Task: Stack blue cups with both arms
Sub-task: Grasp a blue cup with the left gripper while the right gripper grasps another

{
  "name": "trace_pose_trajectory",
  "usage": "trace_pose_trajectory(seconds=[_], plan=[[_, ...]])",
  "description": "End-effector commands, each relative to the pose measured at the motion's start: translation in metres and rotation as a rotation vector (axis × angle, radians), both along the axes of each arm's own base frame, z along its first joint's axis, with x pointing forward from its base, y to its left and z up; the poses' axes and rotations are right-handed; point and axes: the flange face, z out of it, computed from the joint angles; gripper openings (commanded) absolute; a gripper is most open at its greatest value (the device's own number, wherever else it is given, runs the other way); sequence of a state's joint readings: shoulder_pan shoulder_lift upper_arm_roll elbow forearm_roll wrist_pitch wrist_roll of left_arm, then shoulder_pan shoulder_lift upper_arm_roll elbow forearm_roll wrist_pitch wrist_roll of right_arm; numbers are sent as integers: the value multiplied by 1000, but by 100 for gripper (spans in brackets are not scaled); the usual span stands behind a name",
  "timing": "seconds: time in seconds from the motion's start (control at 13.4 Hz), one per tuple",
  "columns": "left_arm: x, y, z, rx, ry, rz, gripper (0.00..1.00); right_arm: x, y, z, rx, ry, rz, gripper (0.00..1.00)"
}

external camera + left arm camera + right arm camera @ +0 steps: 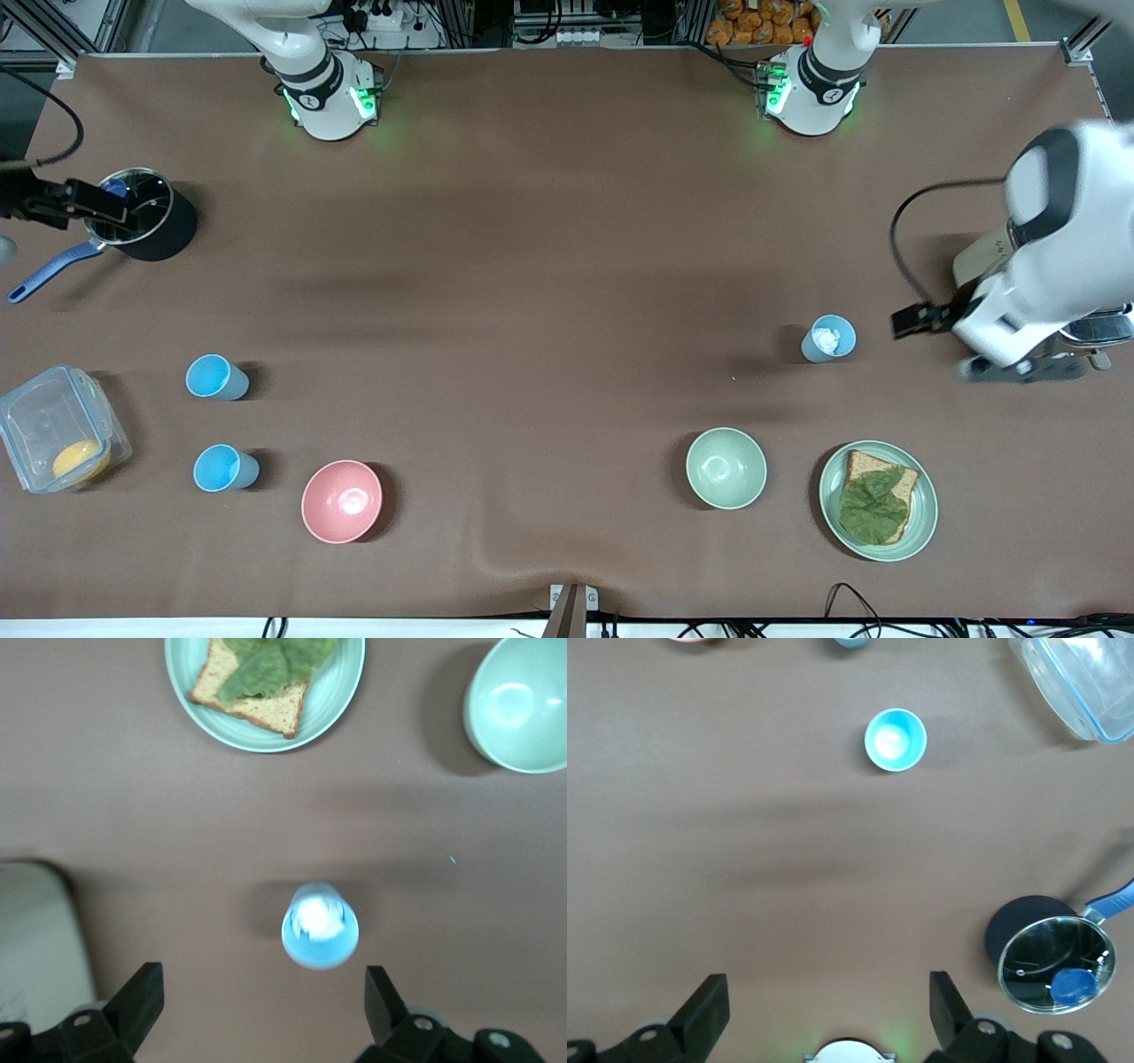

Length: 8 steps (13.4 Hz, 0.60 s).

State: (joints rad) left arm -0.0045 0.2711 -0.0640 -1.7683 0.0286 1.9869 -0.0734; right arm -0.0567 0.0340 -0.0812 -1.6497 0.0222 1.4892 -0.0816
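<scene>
My left gripper (257, 1014) hangs over the table with fingers wide, the smooth grey-blue cup (829, 338) just beside it. My right gripper (824, 1014), equally spread, hovers near the lidded pot (142, 214). Two sky-blue tapered cups (216, 377) (225, 468) stand beside the pink bowl (342, 501).

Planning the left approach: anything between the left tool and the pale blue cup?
Nothing. In the left wrist view, bare brown tabletop separates the open left tool from the pale blue cup.
</scene>
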Motion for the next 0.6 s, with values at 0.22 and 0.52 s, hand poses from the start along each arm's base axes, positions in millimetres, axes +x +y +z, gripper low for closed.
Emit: trace_pose_trajectory(seconds=[0.22,0.52], plan=[[-34,2,-76,-6,9,-1,100,75,-44,-175,-9,173,121,100],[-44,1,-123,-10,22,-5,98,103,-87,-284,18,104,222,100]])
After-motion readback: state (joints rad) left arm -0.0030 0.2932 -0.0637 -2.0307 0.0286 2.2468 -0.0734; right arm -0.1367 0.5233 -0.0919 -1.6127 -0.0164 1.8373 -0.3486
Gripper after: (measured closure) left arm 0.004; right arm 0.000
